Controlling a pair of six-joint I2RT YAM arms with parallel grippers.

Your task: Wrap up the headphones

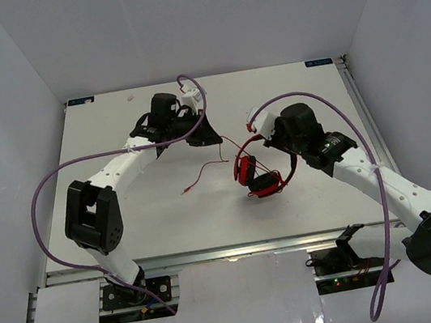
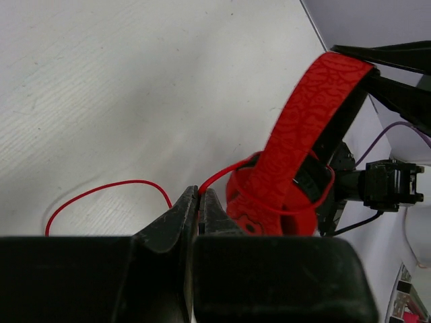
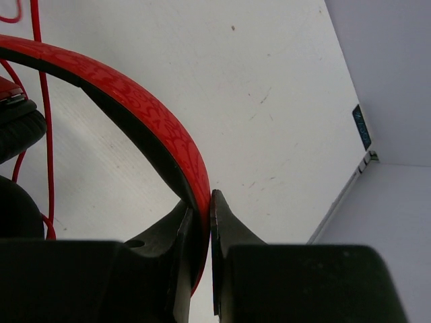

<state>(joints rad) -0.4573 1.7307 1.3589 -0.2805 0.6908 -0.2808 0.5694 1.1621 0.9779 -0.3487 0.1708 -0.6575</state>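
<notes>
The red headphones (image 1: 257, 174) hang just above the table's middle, ear cups down. My right gripper (image 1: 261, 133) is shut on their red-and-black headband (image 3: 135, 101), which is pinched between its jaws (image 3: 205, 202). My left gripper (image 1: 212, 137) is left of the headphones and shut on the thin red cord (image 2: 101, 192), clamped at its fingertips (image 2: 199, 196). From there the cord runs to the headphones (image 2: 303, 141) and wraps loosely round the band. Its loose end trails on the table (image 1: 200, 179). A black ear cushion (image 3: 19, 128) and cord strands (image 3: 44, 101) show in the right wrist view.
Thick purple cables (image 1: 47, 184) (image 1: 329, 102) loop off both arms, one arching over the right wrist. The white table (image 1: 142, 214) is walled on three sides; a metal rail (image 1: 360, 118) runs along its right edge.
</notes>
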